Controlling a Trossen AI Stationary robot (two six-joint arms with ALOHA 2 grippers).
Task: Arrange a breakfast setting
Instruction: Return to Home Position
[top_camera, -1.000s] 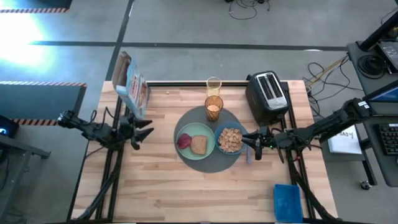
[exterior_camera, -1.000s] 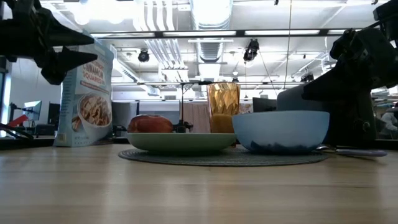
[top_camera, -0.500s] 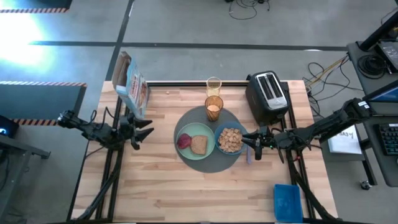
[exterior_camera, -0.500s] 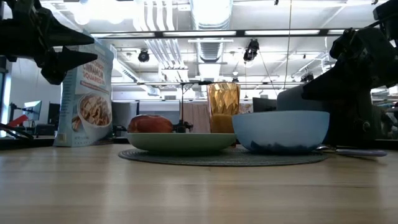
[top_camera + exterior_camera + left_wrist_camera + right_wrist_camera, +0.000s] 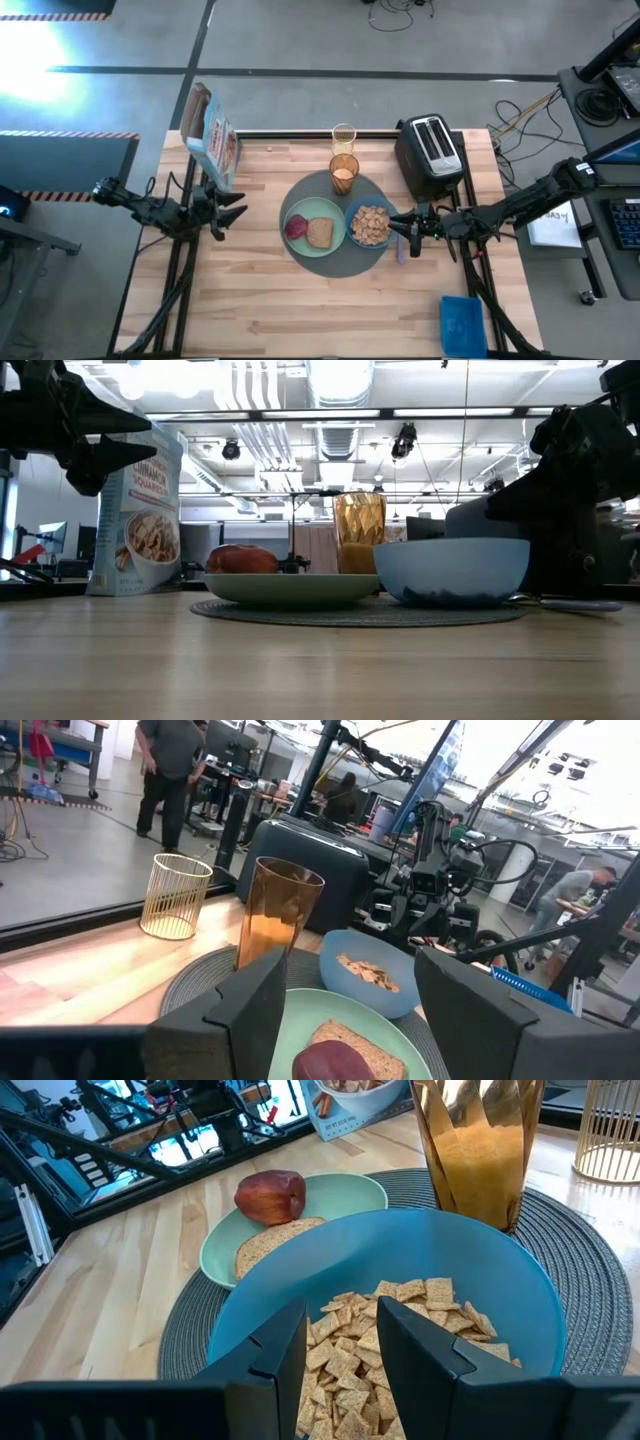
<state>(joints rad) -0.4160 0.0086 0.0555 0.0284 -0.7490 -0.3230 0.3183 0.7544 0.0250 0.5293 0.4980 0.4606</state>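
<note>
The round dark-grey mat (image 5: 335, 255) lies at the table's middle. On it rest the pale green plate (image 5: 330, 215) with the brown toast slice (image 5: 320, 233) and the small red food piece (image 5: 297, 227), the blue bowl (image 5: 350, 215) of cereal squares (image 5: 371, 224), and the amber glass (image 5: 344, 175). My left gripper (image 5: 238, 212) is open and empty, left of the mat, facing the plate (image 5: 300, 1020). My right gripper (image 5: 400, 226) is open by a narrow gap and empty, just right of the bowl (image 5: 480, 1270).
A cereal box (image 5: 211, 137) stands at the far left. A gold wire cup (image 5: 344, 135) stands behind the glass. A black toaster (image 5: 430, 155) is at the far right. A lavender utensil (image 5: 400, 248) lies beside the bowl. A blue container (image 5: 462, 322) sits at the near right.
</note>
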